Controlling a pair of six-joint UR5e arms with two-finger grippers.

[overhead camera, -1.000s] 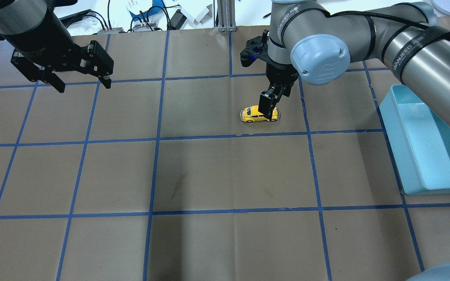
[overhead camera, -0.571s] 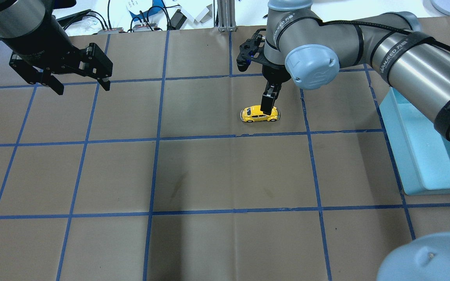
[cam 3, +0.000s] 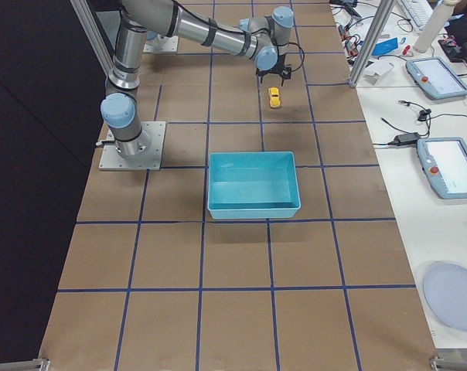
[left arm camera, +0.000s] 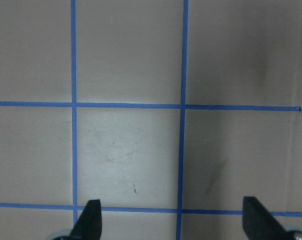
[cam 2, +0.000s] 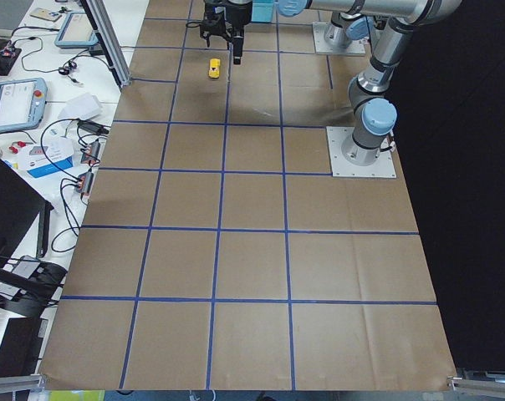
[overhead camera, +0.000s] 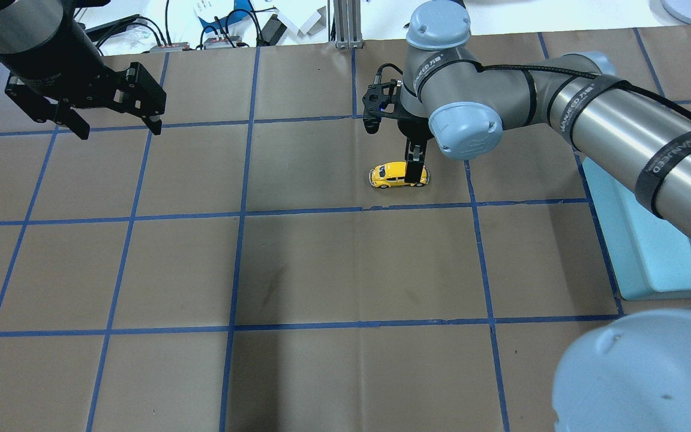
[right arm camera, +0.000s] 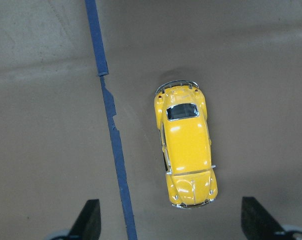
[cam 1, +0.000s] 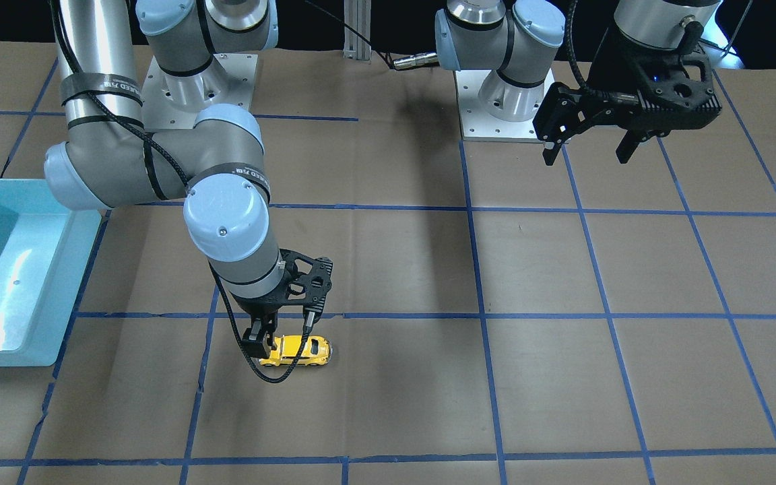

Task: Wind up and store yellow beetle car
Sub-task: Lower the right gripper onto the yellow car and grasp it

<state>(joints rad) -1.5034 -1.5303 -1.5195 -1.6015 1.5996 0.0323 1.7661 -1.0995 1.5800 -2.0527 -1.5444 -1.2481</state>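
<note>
The yellow beetle car stands on its wheels on the brown paper, right of centre at the back. It also shows in the front view and the right wrist view. My right gripper is open and low over the car, not touching it; the front view shows this too. My left gripper hangs open and empty high over the far left of the table, also in the front view.
A teal bin sits at the table's right edge, near the right arm; it shows in the front view and right side view. Blue tape lines grid the paper. Cables and devices lie beyond the far edge.
The right wrist has turned and its gripper has come lower above the car, which has stayed put. The left gripper has drifted slightly left.
</note>
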